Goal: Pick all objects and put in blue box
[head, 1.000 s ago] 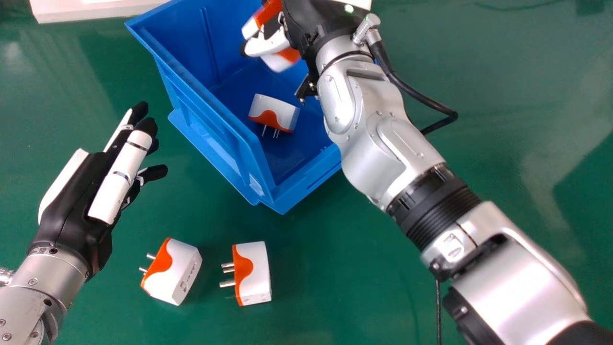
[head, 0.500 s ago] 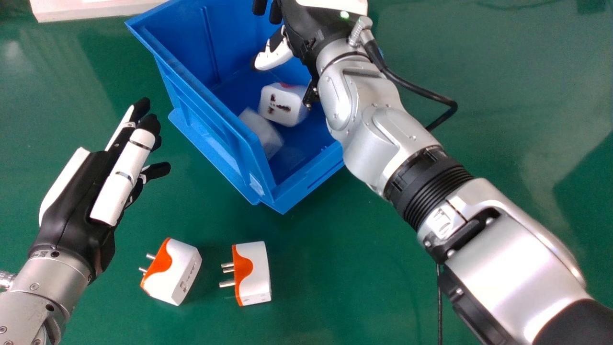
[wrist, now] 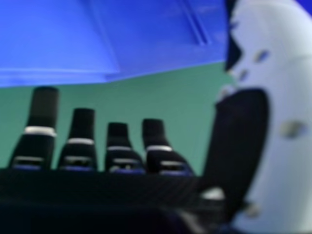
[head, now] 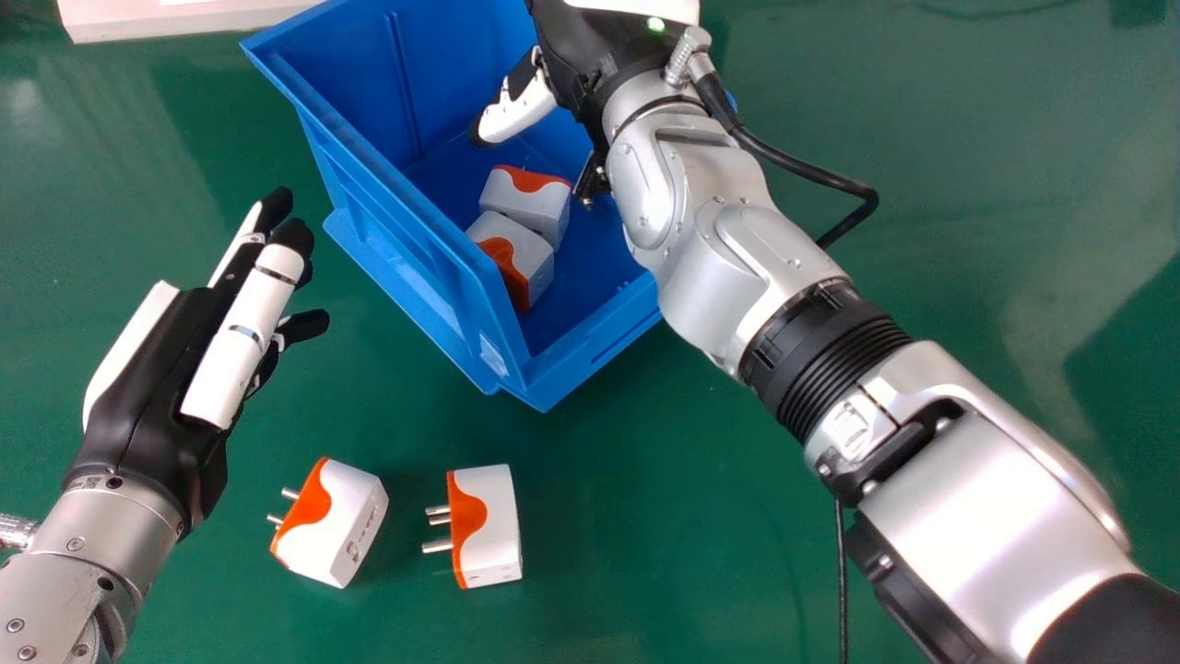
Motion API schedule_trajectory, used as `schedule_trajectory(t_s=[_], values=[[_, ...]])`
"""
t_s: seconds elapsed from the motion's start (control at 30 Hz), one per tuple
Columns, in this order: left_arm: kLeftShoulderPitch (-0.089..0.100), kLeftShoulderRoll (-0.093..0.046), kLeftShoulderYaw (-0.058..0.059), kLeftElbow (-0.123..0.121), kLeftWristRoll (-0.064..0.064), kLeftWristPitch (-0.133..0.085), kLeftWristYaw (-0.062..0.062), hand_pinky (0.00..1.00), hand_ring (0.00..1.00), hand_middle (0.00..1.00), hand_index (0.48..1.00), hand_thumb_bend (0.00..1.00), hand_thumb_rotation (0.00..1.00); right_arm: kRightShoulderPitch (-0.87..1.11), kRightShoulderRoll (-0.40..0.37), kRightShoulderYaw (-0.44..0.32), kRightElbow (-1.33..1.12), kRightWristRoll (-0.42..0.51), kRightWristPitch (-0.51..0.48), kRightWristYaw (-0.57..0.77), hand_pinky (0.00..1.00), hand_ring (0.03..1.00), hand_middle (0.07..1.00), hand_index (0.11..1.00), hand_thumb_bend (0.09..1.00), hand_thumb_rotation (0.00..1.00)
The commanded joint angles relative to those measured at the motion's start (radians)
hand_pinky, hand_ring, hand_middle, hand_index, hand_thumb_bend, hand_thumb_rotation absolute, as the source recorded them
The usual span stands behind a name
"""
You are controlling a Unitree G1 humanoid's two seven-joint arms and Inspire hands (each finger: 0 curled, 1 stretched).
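Note:
My right hand (head: 590, 46) is over the far right part of the blue box (head: 406, 221), its thumb pointing into the box. In the right hand view my right hand (wrist: 41, 112) has straight fingers with nothing held, and the blue box (wrist: 53, 39) shows beyond them. Two white-and-orange plug adapters lie inside the box side by side, one (head: 527, 198) behind the other (head: 516, 244). On the green table, one adapter (head: 346, 526) and another (head: 493, 526) rest in front of the box, pins facing left. My left hand (head: 147, 406) is open, left of the box.
A pale tray-like object (head: 166, 23) lies at the far left edge of the green table (head: 664, 516). A black cable (head: 802, 175) loops out from the right wrist. The right forearm crosses above the box's right side.
My right hand has opened and let go of an adapter, which fell into the box. The adapter lying there has shifted and turned. The left hand has moved slightly right.

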Motion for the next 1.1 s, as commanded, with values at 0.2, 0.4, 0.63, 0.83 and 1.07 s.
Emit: schedule_trajectory(t_s=[0.2,0.4,0.63,0.83,1.07], values=[[-0.018,0.011,0.000,0.006,0.009,-0.009,0.002,0.89,0.98,1.00,1.000,0.41,1.00,0.155,-0.063,0.001,-0.382,-0.045,0.074,0.000,0.67,0.863,0.936,0.873,0.711,0.15],[-0.016,0.019,0.011,0.021,0.007,-0.022,-0.007,0.91,0.98,1.00,1.000,0.41,1.00,0.411,-0.096,0.024,-0.817,-0.142,0.180,0.038,0.68,0.864,0.934,0.874,0.715,0.13],[-0.002,0.026,0.036,0.038,-0.001,-0.042,-0.023,0.91,0.98,1.00,1.000,0.41,1.00,0.739,-0.151,0.061,-1.226,-0.233,0.175,0.078,0.69,0.869,0.937,0.873,0.707,0.10],[0.017,0.021,0.055,0.042,-0.007,-0.063,-0.034,0.90,0.98,1.00,1.000,0.41,1.00,0.999,-0.209,0.078,-1.450,-0.279,0.102,0.084,0.72,0.927,0.961,0.889,0.671,0.12],[0.035,0.012,0.064,0.062,-0.010,-0.107,-0.041,0.90,0.98,1.00,1.000,0.41,1.00,1.305,-0.264,0.093,-1.582,-0.284,-0.054,0.028,0.77,0.969,0.993,0.919,0.606,0.21]])
